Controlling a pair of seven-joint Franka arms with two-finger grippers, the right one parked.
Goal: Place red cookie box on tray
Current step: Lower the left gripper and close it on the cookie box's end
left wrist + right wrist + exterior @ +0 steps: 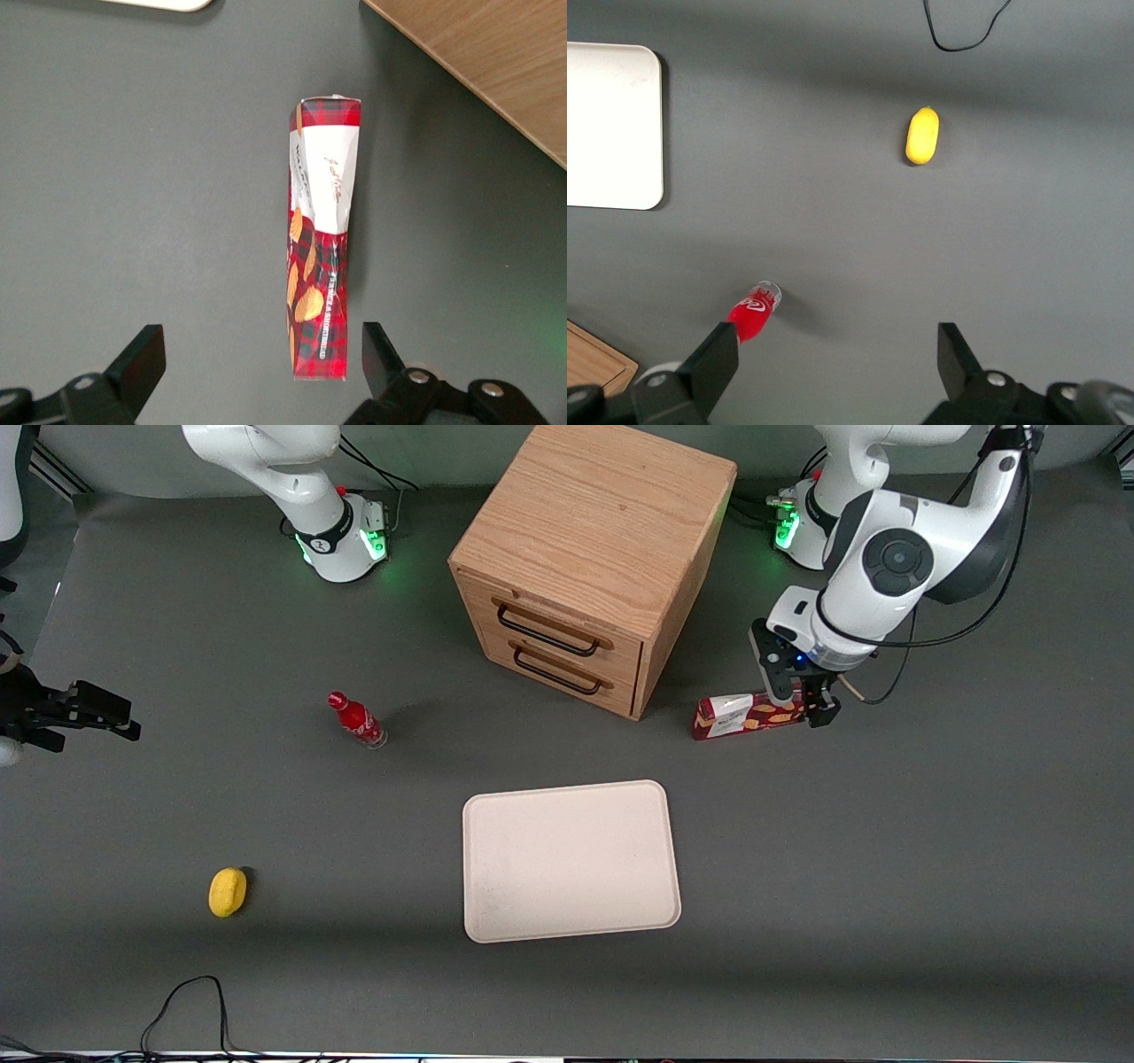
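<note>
Left gripper (pixel 261 359), fingers spread, hovers above the red cookie box (pixel 319 257) near one end; an end grasp risks tilting en route to tray (pixel 571 861)

Wooden drawer cabinet (pixel 589 558) sits near the gripper (pixel 802 707), red bottle (pixel 356 720) and yellow lemon-ish thing (pixel 227 891) way off toward the parked arm's end.

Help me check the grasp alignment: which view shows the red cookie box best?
The left wrist view: the whole red cookie box shows, its near end below the open gripper fingers. The front view hides one end under the gripper; the right wrist view misses it.
</note>
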